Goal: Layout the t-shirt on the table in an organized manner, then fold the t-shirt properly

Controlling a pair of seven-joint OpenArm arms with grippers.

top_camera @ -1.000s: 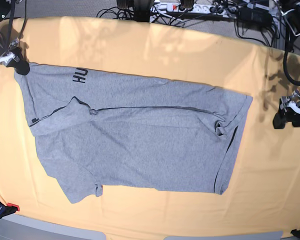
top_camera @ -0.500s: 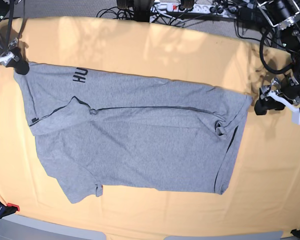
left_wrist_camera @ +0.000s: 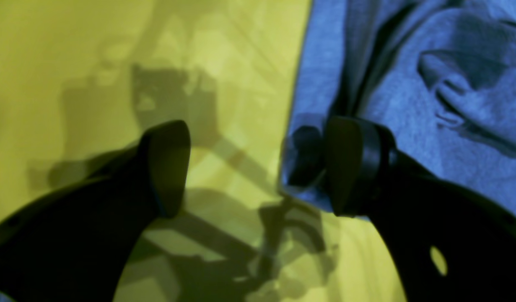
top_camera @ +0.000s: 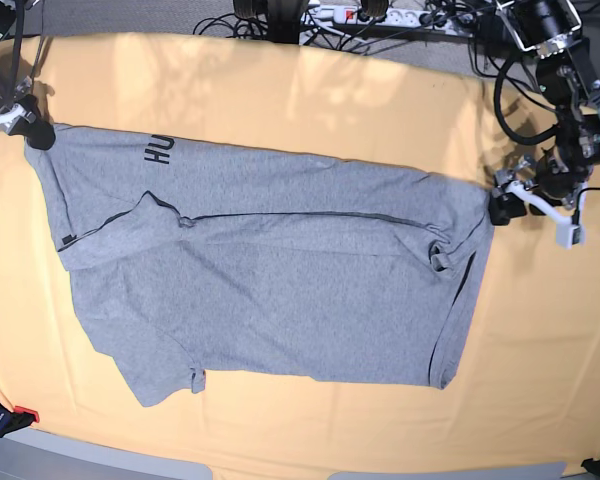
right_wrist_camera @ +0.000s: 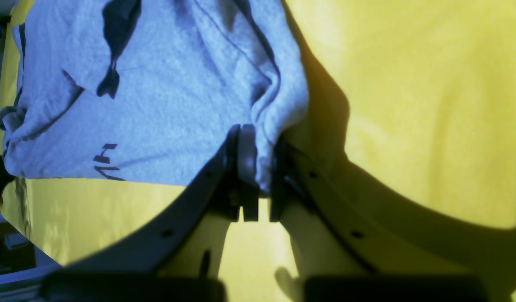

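The grey t-shirt [top_camera: 280,270] lies spread flat on the yellow-orange table [top_camera: 330,90], with dark lettering [top_camera: 160,150] near its far left edge. My right gripper [top_camera: 35,130], at the left of the base view, is shut on the shirt's far left corner. The right wrist view shows its jaws [right_wrist_camera: 258,167] pinching a fold of the shirt [right_wrist_camera: 157,105]. My left gripper [top_camera: 502,205] is open at the shirt's far right corner. In the left wrist view [left_wrist_camera: 258,167], one finger [left_wrist_camera: 350,167] is over the shirt's edge [left_wrist_camera: 408,84] and the other [left_wrist_camera: 165,167] over the bare table.
Cables and a power strip [top_camera: 380,15] lie beyond the table's far edge. A clamp [top_camera: 5,415] sits at the front left corner. A small bunched fold [top_camera: 442,255] sits near the shirt's right side.
My left arm has moved leftward from the table's right side to the shirt's far right corner. My right gripper has kept hold of the left corner.
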